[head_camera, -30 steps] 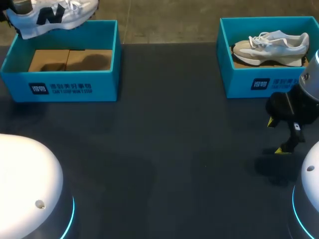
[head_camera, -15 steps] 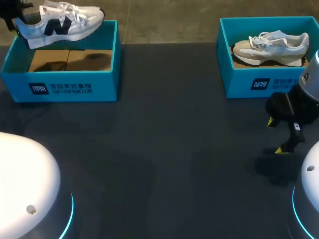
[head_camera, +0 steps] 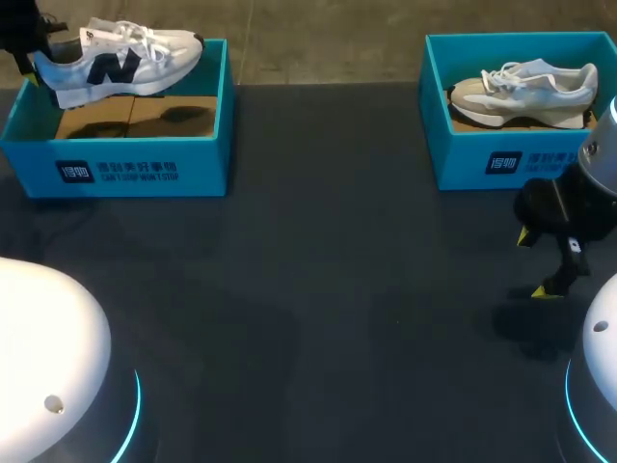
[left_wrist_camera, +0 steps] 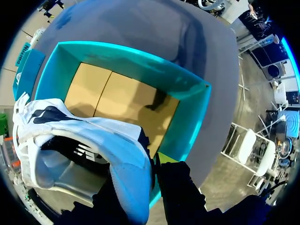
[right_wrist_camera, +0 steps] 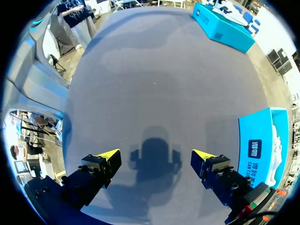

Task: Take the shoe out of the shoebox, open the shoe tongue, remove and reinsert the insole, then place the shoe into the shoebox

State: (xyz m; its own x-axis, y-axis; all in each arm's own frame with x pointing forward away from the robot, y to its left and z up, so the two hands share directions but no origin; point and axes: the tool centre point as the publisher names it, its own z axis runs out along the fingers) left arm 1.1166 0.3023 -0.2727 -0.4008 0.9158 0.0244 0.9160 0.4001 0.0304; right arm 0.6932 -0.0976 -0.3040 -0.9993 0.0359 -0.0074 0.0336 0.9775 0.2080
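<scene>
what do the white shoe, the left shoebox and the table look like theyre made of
White shoe: probably mesh fabric with smooth synthetic or leather overlays, matte; dotted weave shows at the heel. Left shoebox: cardboard, bare brown floor with a seam, teal matte walls. Table: dark matte sheet, perhaps rubber or felt; no glare.

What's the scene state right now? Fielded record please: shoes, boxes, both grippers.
left gripper: shut on the heel of the white shoe
white shoe: held in the air over the left shoebox
right gripper: open, holds nothing, over the table
beige shoe: lying in the right shoebox
</scene>
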